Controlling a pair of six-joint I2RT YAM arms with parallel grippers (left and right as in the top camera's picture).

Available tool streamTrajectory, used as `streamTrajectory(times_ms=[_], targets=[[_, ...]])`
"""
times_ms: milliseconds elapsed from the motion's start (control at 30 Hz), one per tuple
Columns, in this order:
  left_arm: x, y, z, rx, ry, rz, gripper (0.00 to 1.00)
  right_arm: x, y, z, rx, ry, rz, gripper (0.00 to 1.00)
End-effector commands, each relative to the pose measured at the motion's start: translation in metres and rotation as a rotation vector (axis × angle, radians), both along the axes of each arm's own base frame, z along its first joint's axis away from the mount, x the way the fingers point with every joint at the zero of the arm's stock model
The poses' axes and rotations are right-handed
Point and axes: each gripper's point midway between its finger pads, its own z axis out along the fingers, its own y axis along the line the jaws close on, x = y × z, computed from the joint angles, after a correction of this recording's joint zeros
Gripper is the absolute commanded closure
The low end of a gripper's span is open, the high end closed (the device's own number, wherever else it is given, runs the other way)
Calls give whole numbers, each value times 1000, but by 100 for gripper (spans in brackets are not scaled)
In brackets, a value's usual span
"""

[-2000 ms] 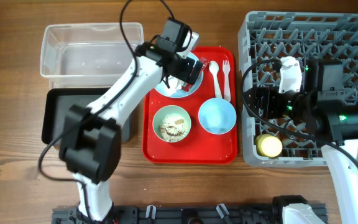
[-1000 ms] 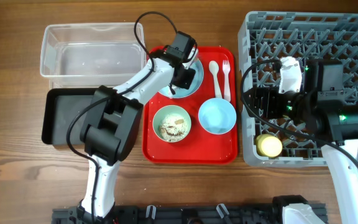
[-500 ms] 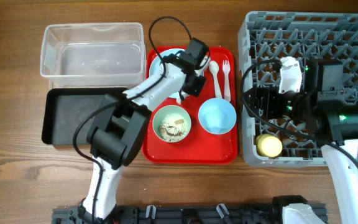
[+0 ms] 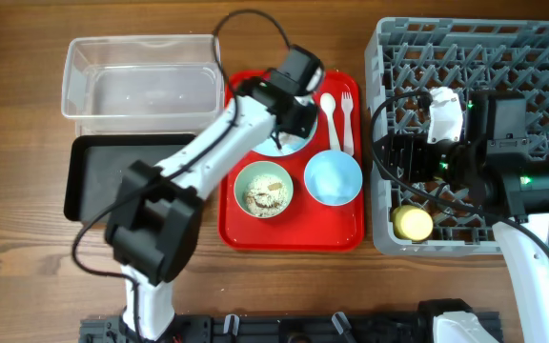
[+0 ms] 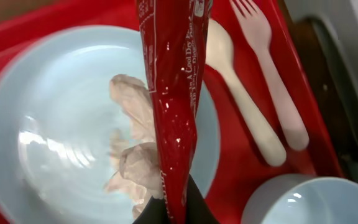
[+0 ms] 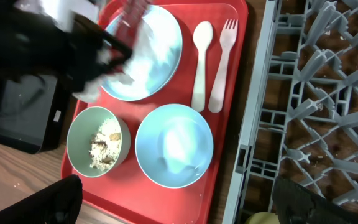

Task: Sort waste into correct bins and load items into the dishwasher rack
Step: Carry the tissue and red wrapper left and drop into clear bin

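My left gripper [image 5: 176, 208] is shut on the red snack wrapper [image 5: 173, 93], which hangs over the light blue plate [image 5: 48, 124]. Crumpled white tissue [image 5: 132, 146] hangs from that gripper too. From overhead, the left gripper [image 4: 294, 110] hovers over the plate [image 4: 276, 145] at the back of the red tray. The white spoon [image 4: 330, 114] and fork [image 4: 347, 112] lie right of it. In front stand the green bowl [image 4: 264, 189] with food scraps [image 6: 101, 146] and the empty blue bowl [image 4: 333, 178]. My right gripper [image 4: 389, 157] is open above the rack's left edge.
The clear tub [image 4: 141, 86] and the black tray [image 4: 93, 176] stand left of the red tray [image 4: 255, 233]. The grey rack [image 4: 484, 52] fills the right side, with a yellow round object [image 4: 413, 222] at its front left corner.
The left arm has swung, and its gripper has shifted over the plate and closed on the red wrapper. The right arm has not moved.
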Motion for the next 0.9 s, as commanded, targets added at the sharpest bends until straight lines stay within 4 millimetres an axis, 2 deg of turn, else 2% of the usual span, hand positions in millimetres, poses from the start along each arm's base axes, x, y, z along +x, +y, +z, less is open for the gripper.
streamTrajectory(times_ms=[0,200,333,400,467,533,600,700,733,767,867], targets=[[21,35,36,-73,-45,144,96,1,6,8,14,-20,29,0],[44,82,63,-105,-101,257,96,1,6,8,14,-21,29,1],[58,108,97,-189,-170,347,96,3,6,9,14,-26,29,0],[65,125,122,-239,-224,393,96,3,6,9,14,-27,29,1],[70,139,137,-259,-266,426,96,3,6,9,14,-27,29,0],[75,160,144,-269,-284,484,96,3,6,9,14,-27,29,0],[78,181,138,-266,-271,552,96,3,6,9,15,-26,28,0],[79,217,119,-232,-219,689,96,3,6,9,15,-26,28,0],[77,232,107,-213,-186,745,96,3,6,9,15,-25,28,0],[77,238,99,-206,-163,770,96,3,6,9,15,-25,28,0],[69,263,57,-161,-38,857,96,3,6,8,15,-25,28,0]])
